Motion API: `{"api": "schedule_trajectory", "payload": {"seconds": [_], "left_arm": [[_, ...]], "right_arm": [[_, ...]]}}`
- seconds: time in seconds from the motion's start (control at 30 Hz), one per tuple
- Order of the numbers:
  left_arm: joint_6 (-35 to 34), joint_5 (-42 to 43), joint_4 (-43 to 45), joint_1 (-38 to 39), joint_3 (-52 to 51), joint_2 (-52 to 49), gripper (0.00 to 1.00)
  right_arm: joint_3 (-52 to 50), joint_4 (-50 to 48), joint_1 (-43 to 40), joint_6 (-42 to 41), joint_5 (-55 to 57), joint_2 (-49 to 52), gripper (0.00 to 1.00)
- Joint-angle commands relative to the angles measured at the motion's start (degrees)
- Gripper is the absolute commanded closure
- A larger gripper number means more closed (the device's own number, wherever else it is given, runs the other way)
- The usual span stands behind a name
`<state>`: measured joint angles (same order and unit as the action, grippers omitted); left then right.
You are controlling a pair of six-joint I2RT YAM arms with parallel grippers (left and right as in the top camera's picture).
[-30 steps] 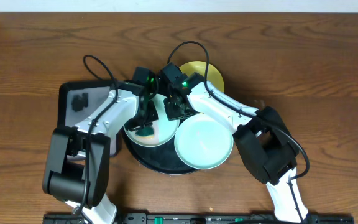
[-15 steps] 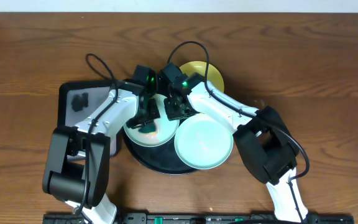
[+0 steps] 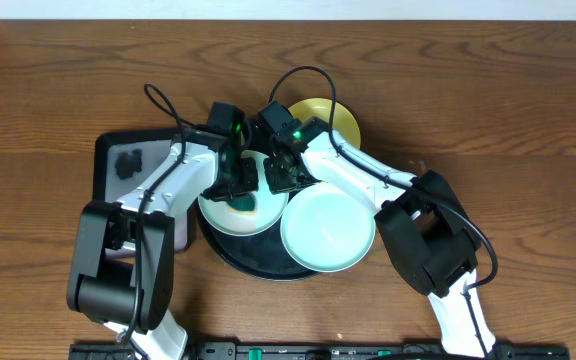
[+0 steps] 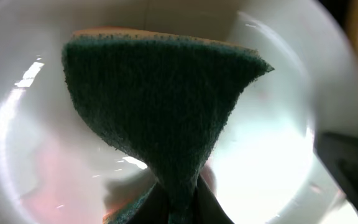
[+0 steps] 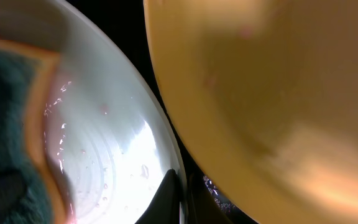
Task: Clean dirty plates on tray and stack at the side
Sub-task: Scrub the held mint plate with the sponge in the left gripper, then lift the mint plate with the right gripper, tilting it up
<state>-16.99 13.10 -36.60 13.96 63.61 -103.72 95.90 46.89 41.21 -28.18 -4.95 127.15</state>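
The round black tray (image 3: pixel 253 262) holds a mint-green plate (image 3: pixel 218 215) on its left and a second mint-green plate (image 3: pixel 328 228) on its right. A yellow plate (image 3: pixel 333 115) lies at the tray's back edge; it also shows in the right wrist view (image 5: pixel 272 81). My left gripper (image 3: pixel 240 188) is shut on a green sponge (image 4: pixel 160 112) and presses it on the left plate (image 4: pixel 272 162). My right gripper (image 5: pixel 180 193) is shut on that plate's rim (image 5: pixel 114 137), between it and the yellow plate.
A rectangular black tray (image 3: pixel 118 165) with a small dark object lies left of the round tray. Both arms cross over the round tray's back half. The table is brown wood.
My left gripper has slid the sponge a little to the right and back across the left plate. The right gripper and the plates have stayed in place.
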Motion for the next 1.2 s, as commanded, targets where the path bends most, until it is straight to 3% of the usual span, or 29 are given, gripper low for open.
{"api": "schedule_trajectory", "payload": {"seconds": [0.0,0.23,0.57,0.9,1.17], "left_arm": [[4.2,6.93,0.0,-2.38,3.39,1.01,0.93],[-4.39,-1.86,-6.73,-12.48,9.44,8.17,0.93],[-4.26,-5.42,-13.22,-25.44,9.77,19.43,0.93],[-4.07,-6.6,-14.86,-28.41,9.75,19.82,0.93],[-4.07,-6.8,-14.78,-28.41,9.75,19.82,0.92]], "right_arm": [[-0.13,0.76,0.46,0.85,-0.04,2.86,0.97],[-0.13,0.87,0.46,0.83,-0.07,2.86,0.95],[-0.09,0.2,0.44,3.08,-3.72,2.82,0.99],[1.33,0.72,0.48,9.49,-4.61,-4.09,0.99],[1.33,3.04,1.73,12.66,13.05,-13.33,0.99]]}}
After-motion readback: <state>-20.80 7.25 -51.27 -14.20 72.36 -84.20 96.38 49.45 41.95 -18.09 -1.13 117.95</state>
